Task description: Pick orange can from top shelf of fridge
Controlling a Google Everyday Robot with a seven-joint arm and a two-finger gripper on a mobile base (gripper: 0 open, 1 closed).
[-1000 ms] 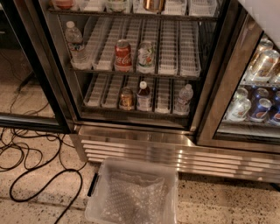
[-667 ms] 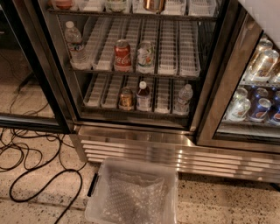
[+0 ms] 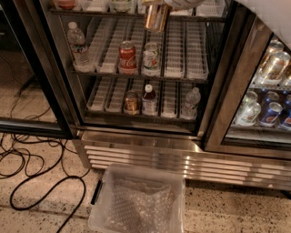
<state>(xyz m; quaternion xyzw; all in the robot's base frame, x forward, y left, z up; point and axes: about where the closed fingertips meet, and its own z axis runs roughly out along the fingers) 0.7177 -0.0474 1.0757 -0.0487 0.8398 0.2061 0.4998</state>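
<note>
Though mostly out of view (upper edge), jaws tight around orange can (image 3: 157, 17) before top shelf (image 3: 104, 14).

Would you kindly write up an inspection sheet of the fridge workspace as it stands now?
Surface: top shelf of the fridge, fitted with white lane trays.
Job's things: orange can at the top shelf's front edge.
Clutter: red Coca-Cola can, pale can and water bottle on the middle shelf; amber can and capped bottle lower down.
Grippers: gripper at the picture's top edge, just above the orange can, mostly cut off.
Cables: black cables looped on the floor, left.
Surroundings: clear plastic bin on the floor before the fridge.
</note>
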